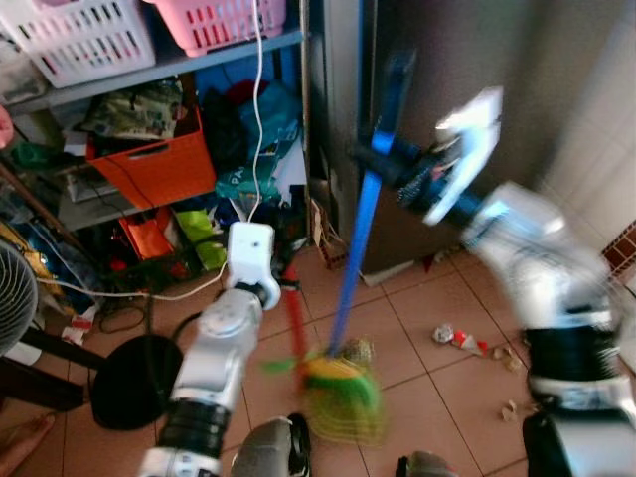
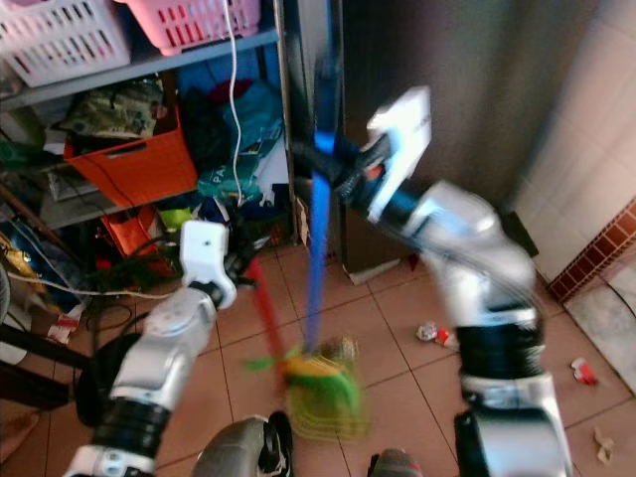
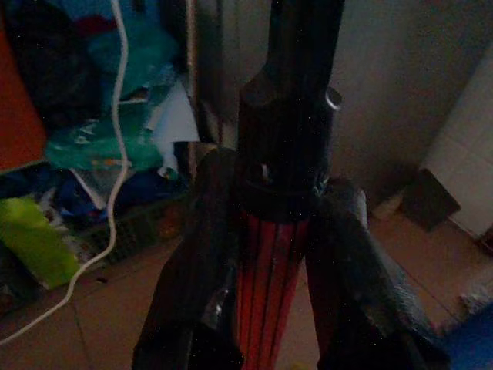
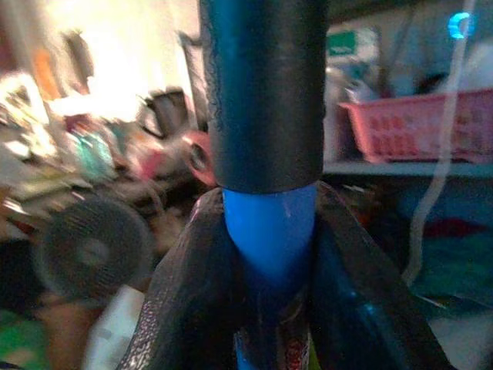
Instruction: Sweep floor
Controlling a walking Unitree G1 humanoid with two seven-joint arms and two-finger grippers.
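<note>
your right gripper [image 1: 386, 149] clamps the blue broom [image 1: 353, 258] high for leverage; left gripper [image 1: 286, 286] grips the red dustpan handle [image 1: 295, 323] beside the bristles.

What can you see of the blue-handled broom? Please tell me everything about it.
The broom has a long blue handle with a black grip sleeve at its upper end and a blurred head of yellow and green bristles resting on the tiled floor. It leans slightly. The right gripper is shut on the handle just below the black sleeve. Beside its head stands a red-handled tool, held by the left gripper.
</note>
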